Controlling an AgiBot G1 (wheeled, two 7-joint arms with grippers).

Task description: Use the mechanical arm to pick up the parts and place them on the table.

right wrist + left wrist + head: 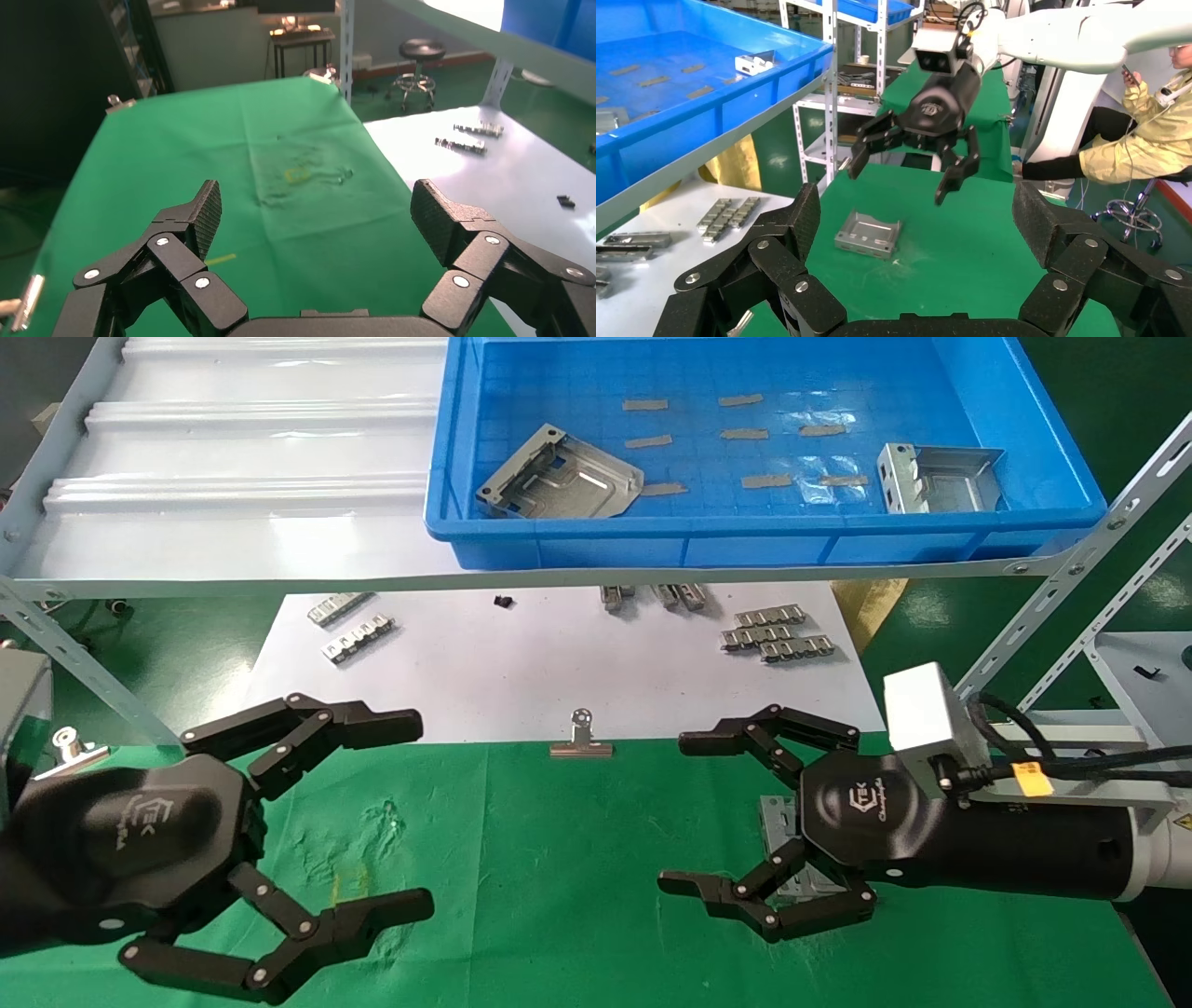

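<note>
Head view: the black linked-finger left gripper (410, 812) hangs spread wide over the green cloth table (540, 859); the black right gripper (684, 812), jaws wide and empty, hovers above 1 grey galvanised plate (780, 826). 2 more plates (559, 477) sit in the blue plastic bin (447, 514).

Left wrist view: that plate (868, 234) lies flat, apart from the claw (912, 172).

Right wrist view: splayed fingers (204, 210) over bare cloth.

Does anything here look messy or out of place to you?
Mostly tidy. The green cloth on the table is wrinkled near its middle, and one part lies there under the open right hand. Two parts remain in the blue bin.

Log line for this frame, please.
right gripper: open, above placed part | left gripper: open, idle | table | two parts in bin
</note>
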